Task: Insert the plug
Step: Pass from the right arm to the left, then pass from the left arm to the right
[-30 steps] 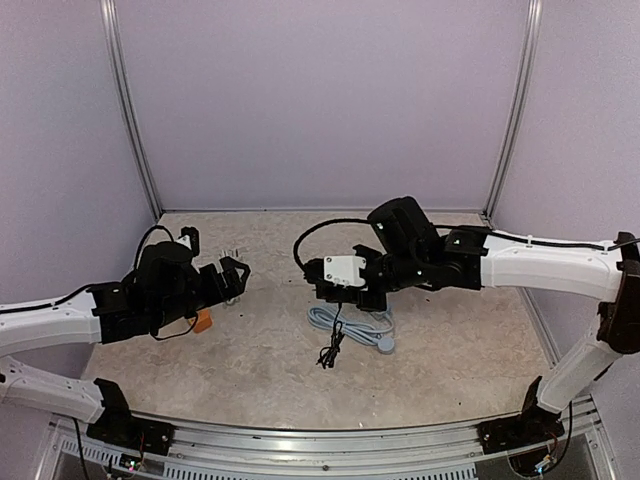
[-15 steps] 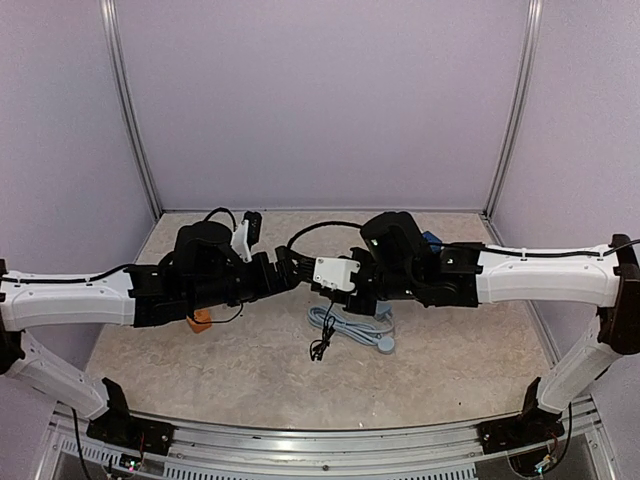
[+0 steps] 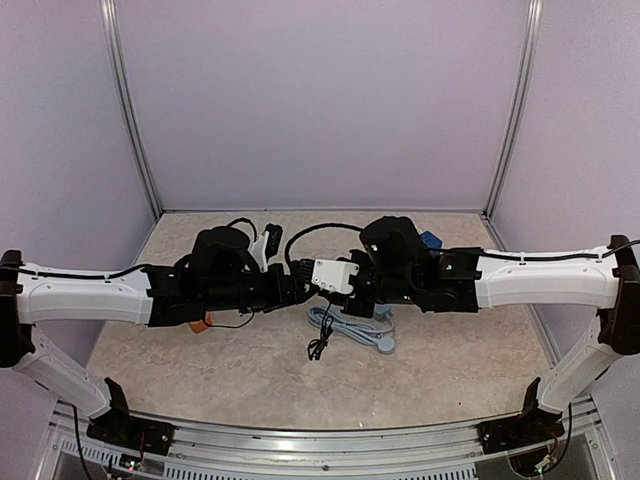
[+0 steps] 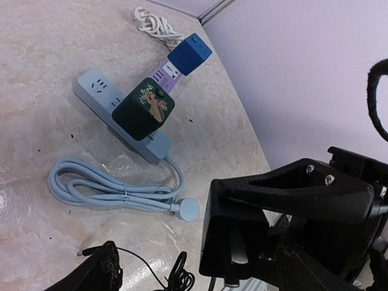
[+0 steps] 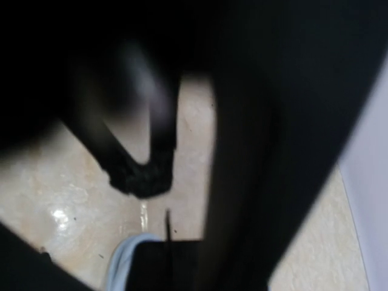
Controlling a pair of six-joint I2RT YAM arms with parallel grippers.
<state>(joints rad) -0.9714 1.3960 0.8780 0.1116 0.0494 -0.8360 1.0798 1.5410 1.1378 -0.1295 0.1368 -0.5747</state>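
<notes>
My right gripper [image 3: 347, 280] is shut on a black plug adapter [image 3: 335, 273] and holds it above the table; a thin black cable [image 3: 325, 345] hangs from it. My left gripper [image 3: 298, 285] is open, right at the adapter's left end. In the left wrist view a wide gap lies between its fingers [image 4: 100, 274], with a black block [image 4: 239, 233] to the right. The light blue power strip [image 4: 97, 97] lies on the table and carries a dark green cube adapter [image 4: 143, 109]. The right wrist view is dark and blurred.
The strip's light blue cable coil [image 3: 345, 322] and round plug [image 3: 386, 345] lie under the held adapter. A blue cube [image 4: 189, 53] on a purple adapter and a white cord [image 4: 151, 21] lie behind the strip. An orange piece [image 3: 203, 322] lies under my left arm.
My left arm has swung right from the table's left side to the middle, up to the adapter. My right gripper has stayed nearly in place with the adapter in it.
</notes>
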